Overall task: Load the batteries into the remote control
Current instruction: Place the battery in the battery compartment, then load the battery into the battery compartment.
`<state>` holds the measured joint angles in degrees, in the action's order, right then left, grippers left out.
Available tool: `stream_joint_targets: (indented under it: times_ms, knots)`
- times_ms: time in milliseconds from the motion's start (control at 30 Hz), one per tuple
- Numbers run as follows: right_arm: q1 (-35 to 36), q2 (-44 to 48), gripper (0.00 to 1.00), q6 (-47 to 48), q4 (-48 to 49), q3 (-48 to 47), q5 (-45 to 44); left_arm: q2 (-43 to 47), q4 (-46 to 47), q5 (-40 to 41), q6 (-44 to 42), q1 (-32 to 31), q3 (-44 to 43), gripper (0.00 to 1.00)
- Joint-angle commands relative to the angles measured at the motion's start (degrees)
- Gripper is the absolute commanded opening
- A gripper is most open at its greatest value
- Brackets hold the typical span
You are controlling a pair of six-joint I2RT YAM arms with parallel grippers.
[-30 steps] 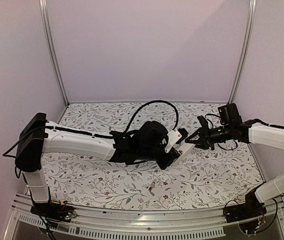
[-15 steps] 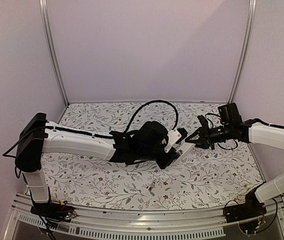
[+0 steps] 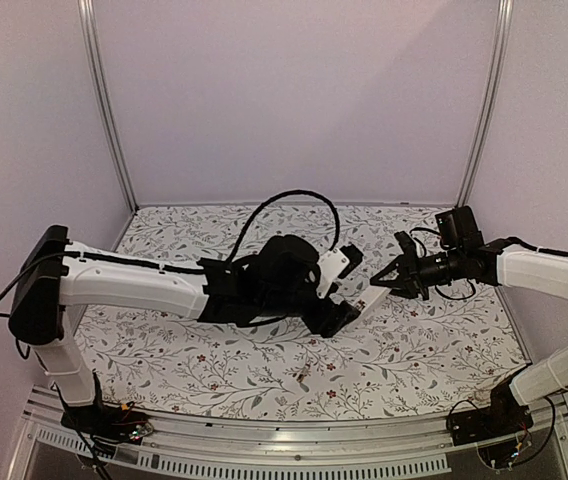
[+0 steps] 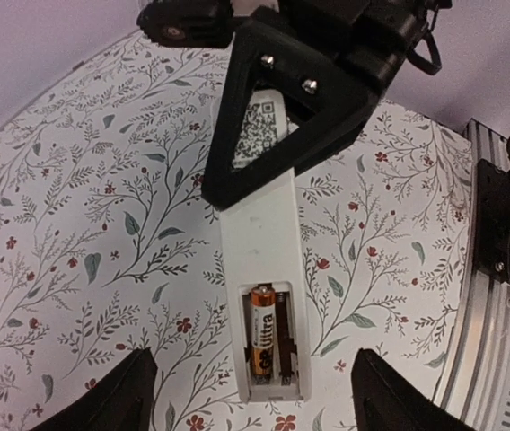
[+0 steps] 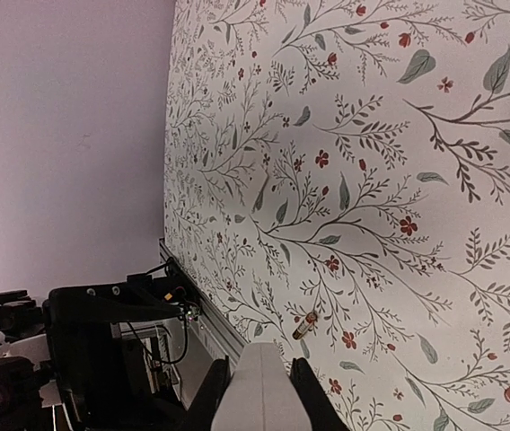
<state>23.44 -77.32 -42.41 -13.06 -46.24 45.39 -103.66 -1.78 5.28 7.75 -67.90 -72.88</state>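
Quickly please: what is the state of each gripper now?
Left gripper: open, either side of the remote control, not touching it.
Right gripper: closed on the remote control.

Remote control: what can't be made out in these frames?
- Top external: the battery bay of the slim white plastic remote control is hidden behind the left gripper.
- Left wrist: its far end is covered by black fingers of the right gripper; button face turned away.
- Right wrist: only its tip shows, cut by the bottom edge; the loose coppery battery is too small for polarity.
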Motion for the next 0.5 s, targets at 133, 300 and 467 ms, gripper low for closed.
stream_joint_targets:
  times_ms: [133,300,467]
  knots:
    - [-1.1,0.1,0.0,0.4,2.5,-0.3,-2.2,9.0,12.4,3.9,13.8,0.7,10.3,0.99]
    - [-1.0,1.3,0.0,-0.4,4.3,-0.2,-3.2,13.1,20.5,4.0,38.9,5.0,19.9,0.99]
    - [-1.1,1.5,0.0,-2.0,6.4,-0.3,-3.5,10.4,36.9,-1.3,55.0,7.1,28.0,1.0]
